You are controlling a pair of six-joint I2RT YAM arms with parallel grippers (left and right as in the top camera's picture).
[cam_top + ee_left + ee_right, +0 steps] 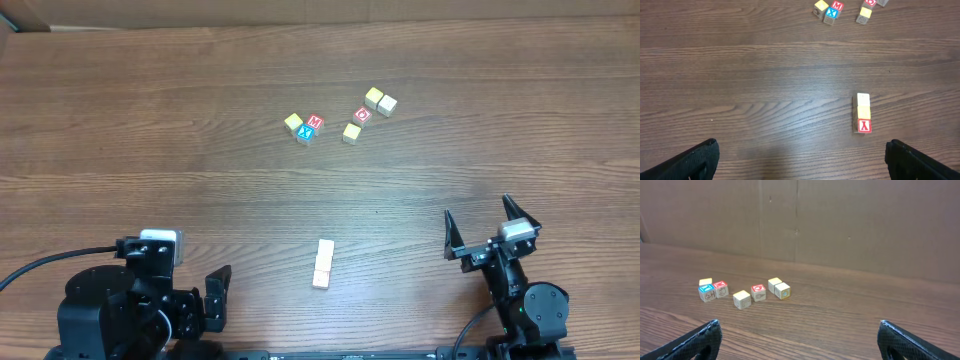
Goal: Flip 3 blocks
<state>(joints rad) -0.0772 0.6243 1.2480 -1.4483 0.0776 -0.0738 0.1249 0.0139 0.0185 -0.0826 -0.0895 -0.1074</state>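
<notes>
So the three blocks [322, 264] are lined up touching each other in a short row near the front edge of the desk [150, 150], roughly mid-width, sitting between the two arms. From the left wrist camera the end nearest the front edge is the red-framed K cube [864, 126], then the yellow-faced one [863, 112], then the white-faced one [863, 99] at the far end. From overhead their tops just look pale tan and pinkish. The left gripper [801, 145] sits by the front left corner with its jaws spread wide, nothing between them. The right gripper [478, 215] is over by the front right, jaws likewise released and holding nothing. Well apart, toward the back of the desk, there's a loose bunch of other cubes, including the red M cube [314, 122], the blue X cube [305, 133] and the red O cube [363, 114].
</notes>
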